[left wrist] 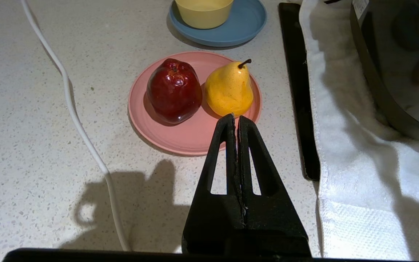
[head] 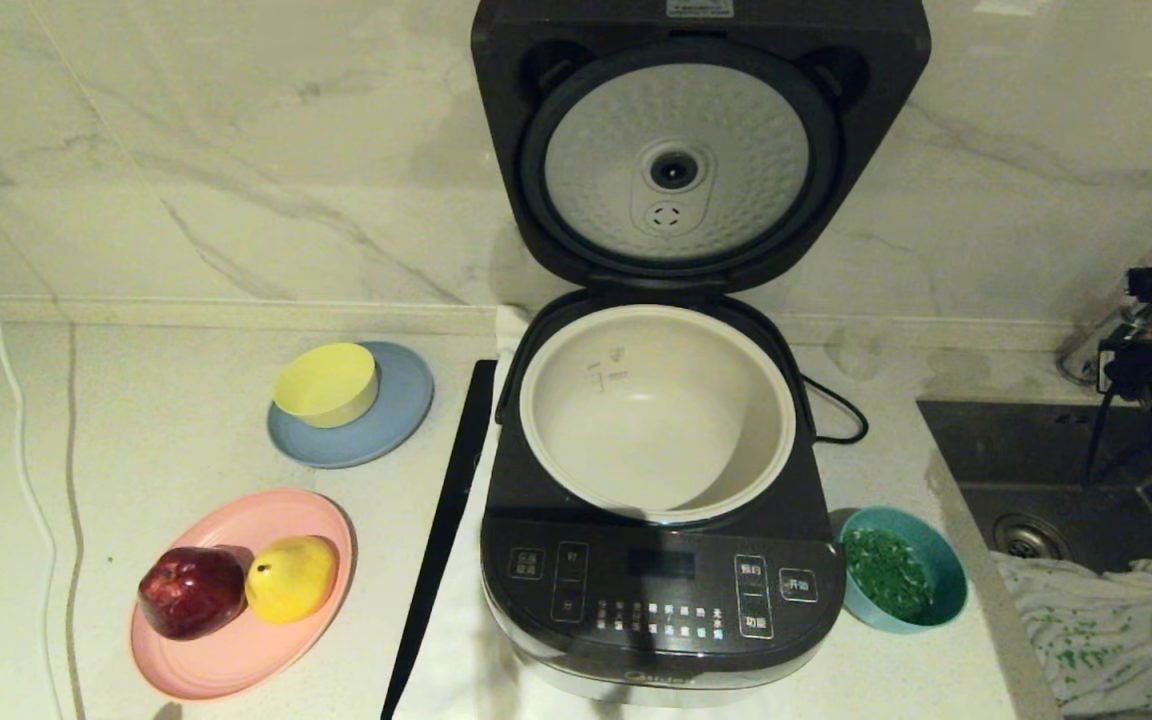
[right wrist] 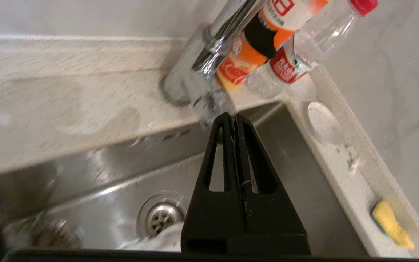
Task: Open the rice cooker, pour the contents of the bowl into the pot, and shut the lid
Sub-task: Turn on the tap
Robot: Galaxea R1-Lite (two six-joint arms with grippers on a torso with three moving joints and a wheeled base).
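Rice cooker [head: 661, 590]: dark grey, rounded-square body, glossy front panel with white labels; stands mid-table on a white towel [left wrist: 344, 145] with a waffle weave. Lid [head: 701, 140] is hinged fully up against the marble wall; underside shows a dimpled silver disc inside a black ring. Top edge of the lid is cut off in the head view.

Pot [head: 658, 415]: round, cream-white, smooth, seated in the cooker, faint level marks on the far inside wall.

Bowl [head: 903, 582]: small, round, teal, holding chopped green bits; on the table just right of the cooker's front corner, near the sink [head: 1066, 470].

Table [head: 156, 440]: pale speckled stone. On it, left of the cooker: yellow bowl [head: 326, 384] on a grey-blue plate [head: 386, 425]; pink plate [head: 236, 640] carrying a red apple [head: 192, 592] and a yellow pear [head: 291, 578], the two touching.

Right claw [right wrist: 235, 117]: black triangular fingers pressed together, holding nothing, over the steel sink and pointing towards the chrome tap [right wrist: 220, 32]. In the head view only a dark mass at the right edge; details hard to make out.

Left claw [left wrist: 235, 118]: pressed together, empty, parked above the table near the pink plate.
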